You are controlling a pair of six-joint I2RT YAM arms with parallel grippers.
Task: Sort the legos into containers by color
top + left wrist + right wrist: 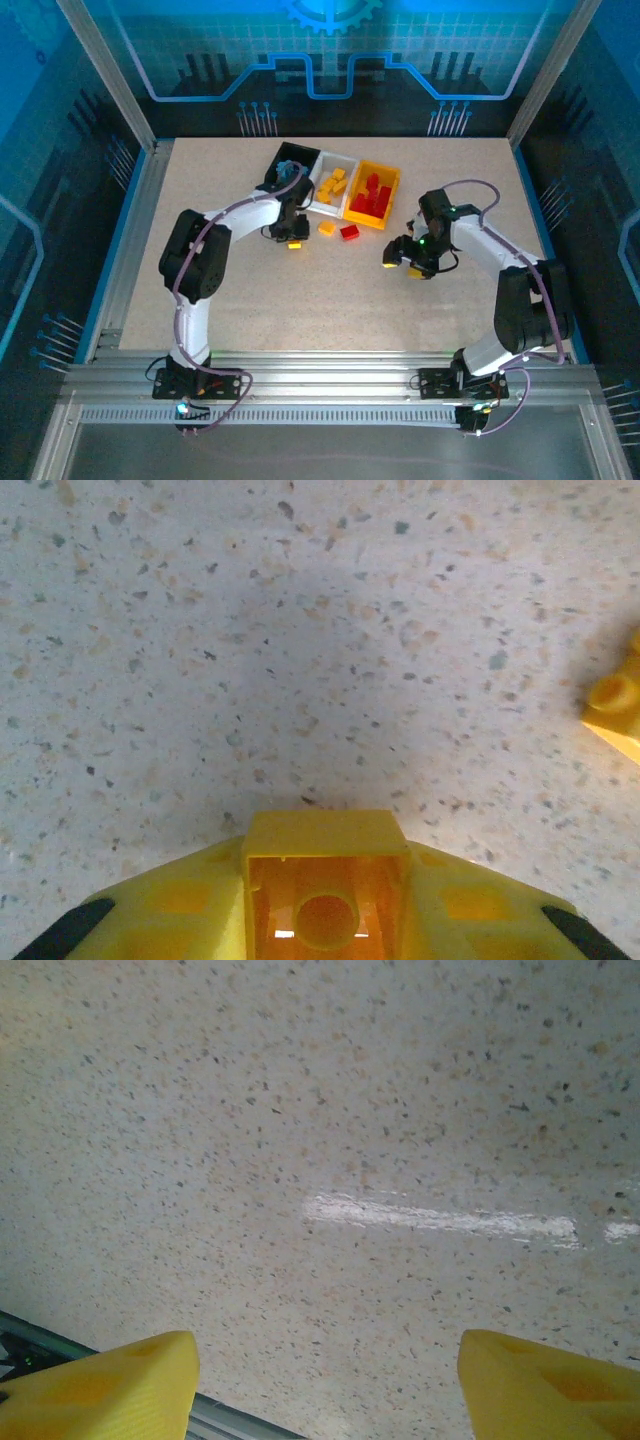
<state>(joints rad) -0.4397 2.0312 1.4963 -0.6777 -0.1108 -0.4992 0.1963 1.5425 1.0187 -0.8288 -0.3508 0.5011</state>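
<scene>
Currently, an orange-yellow lego point(325, 842) is clamped in the left gripper point(293, 240) at the wrist view's lower centre, while the right gripper point(328, 1385) is held wide open.

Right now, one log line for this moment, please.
left gripper: shut on yellow brick | right gripper: open, empty | near bins: red brick, loose yellow brick

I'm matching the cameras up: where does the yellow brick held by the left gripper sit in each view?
Top external: the held yellow brick is at the tip of the left gripper, left of centre.
Left wrist: bottom centre, hollow underside facing the camera.
Right wrist: the open right gripper over speckled table.
Shared landmark: the loose yellow brick, at the left wrist view's right edge.
</scene>
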